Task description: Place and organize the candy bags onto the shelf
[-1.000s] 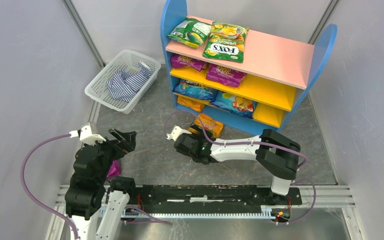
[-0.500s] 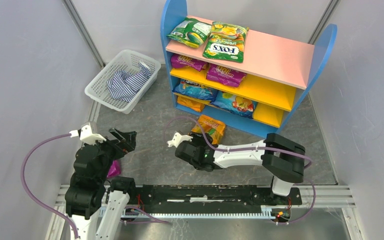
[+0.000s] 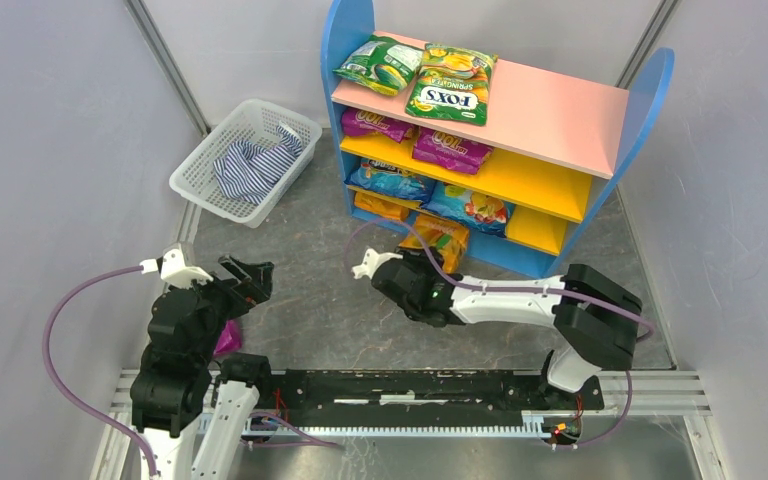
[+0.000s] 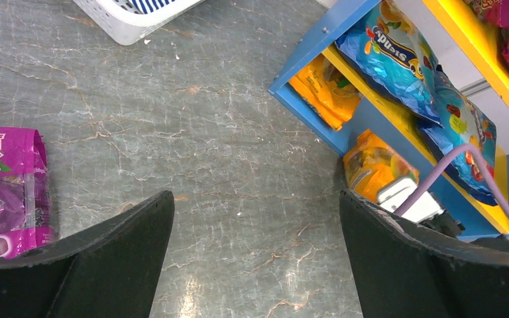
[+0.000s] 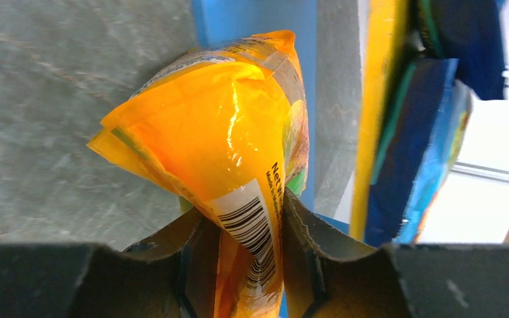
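Candy bags, shelf, two grippers: orange bag (image 5: 232,146) clamped at the shelf's (image 3: 560,120) base.

Right gripper (image 5: 245,232) was closed on the orange bag's lower end, where a barcode and "Net" could be read; the bag's far end sat at the front edge of the blue base. On the pink top: FOX'S bag (image 3: 450,92) beside a green bag (image 3: 380,62). On the yellow board: purple bags (image 3: 450,148) lettered "100". On the tier below: blue bags (image 3: 392,180), lettering not legible, and on the bottom tier a second orange bag (image 3: 380,207). A purple bag (image 4: 3,192) with Chinese characters lay on the table (image 3: 310,290) near the left gripper (image 4: 255,205), whose jaws stood wide apart and empty. Basket (image 3: 200,185) held a striped cloth (image 3: 250,165).
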### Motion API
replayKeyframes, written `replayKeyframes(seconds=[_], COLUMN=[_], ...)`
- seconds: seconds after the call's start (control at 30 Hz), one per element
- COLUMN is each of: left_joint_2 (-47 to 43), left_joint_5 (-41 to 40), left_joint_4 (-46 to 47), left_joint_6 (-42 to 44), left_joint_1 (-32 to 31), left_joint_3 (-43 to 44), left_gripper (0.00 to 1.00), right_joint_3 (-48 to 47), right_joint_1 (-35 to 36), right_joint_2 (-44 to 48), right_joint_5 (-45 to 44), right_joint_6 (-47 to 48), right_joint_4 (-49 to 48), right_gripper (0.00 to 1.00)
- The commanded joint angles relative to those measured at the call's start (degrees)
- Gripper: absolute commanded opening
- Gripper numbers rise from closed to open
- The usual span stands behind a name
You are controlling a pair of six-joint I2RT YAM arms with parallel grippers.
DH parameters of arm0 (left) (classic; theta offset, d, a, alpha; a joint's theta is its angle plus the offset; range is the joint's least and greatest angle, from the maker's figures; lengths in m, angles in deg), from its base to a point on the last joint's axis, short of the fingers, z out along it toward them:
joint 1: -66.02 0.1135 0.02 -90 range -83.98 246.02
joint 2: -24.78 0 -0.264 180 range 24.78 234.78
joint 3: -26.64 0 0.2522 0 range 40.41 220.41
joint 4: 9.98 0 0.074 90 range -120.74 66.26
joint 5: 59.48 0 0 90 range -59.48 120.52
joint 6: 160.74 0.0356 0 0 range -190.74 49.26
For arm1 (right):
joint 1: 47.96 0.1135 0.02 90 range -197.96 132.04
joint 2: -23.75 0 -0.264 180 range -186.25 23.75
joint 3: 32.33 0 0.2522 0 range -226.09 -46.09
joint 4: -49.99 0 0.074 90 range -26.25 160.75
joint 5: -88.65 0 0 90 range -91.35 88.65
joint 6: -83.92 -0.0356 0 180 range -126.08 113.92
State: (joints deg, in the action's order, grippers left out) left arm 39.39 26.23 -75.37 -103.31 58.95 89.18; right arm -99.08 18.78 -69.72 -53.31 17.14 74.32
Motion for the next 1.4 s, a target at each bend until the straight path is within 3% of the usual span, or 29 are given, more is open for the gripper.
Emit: replayKeyframes(seconds=[0.0,0.13,0.4,0.5,0.73,0.83,0.97,1.07,1.2,1.37], left_joint_2=[-0.7,-1.1,-1.5,-1.3,-1.5,-1.4,-1.3,-1.1,-0.9,-0.3], left_joint_5=[0.9,1.1,1.4,1.5,1.3,1.3,1.4,1.4,1.5,1.6], left_joint_4=[2.6,2.7,2.7,2.7,2.7,2.7,2.7,2.6,2.6,2.6], left_joint_6=[2.2,2.3,2.4,2.5,2.4,2.4,2.4,2.4,2.5,2.5], left_joint_1=[0.5,0.5,0.5,0.4,0.3,0.3,0.3,0.3,0.3,0.3], left_joint_3=[0.8,0.8,0.8,0.8,0.8,0.8,0.8,0.8,0.8,0.8], left_gripper=[1.00,1.00,1.00,1.00,1.00,1.00,1.00,1.00,1.00,1.00], right_joint_3=[-1.8,-1.5,4.2,3.2,3.9,3.1,4.3,4.4,7.5,8.0], right_joint_1=[-2.3,-5.2,-12.3,-15.0,-19.4,-19.7,-19.6,-19.6,-19.2,-18.5], right_joint_2=[4.8,4.6,-1.8,-6.2,-11.5,-12.1,-9.5,-7.8,-3.4,-0.1], right_joint_5=[-3.9,-3.6,1.4,3.0,13.2,15.7,19.3,21.1,23.0,21.6], right_joint_6=[8.1,11.7,23.0,25.4,29.1,29.3,25.7,23.3,19.8,16.9], right_joint_4=[-6.9,-10.2,-34.0,-38.6,-47.5,-45.9,-40.2,-33.5,-29.6,-27.8], right_gripper=[0.20,0.20,0.19,0.17,0.21,0.33,0.69,0.89,0.95,0.91])
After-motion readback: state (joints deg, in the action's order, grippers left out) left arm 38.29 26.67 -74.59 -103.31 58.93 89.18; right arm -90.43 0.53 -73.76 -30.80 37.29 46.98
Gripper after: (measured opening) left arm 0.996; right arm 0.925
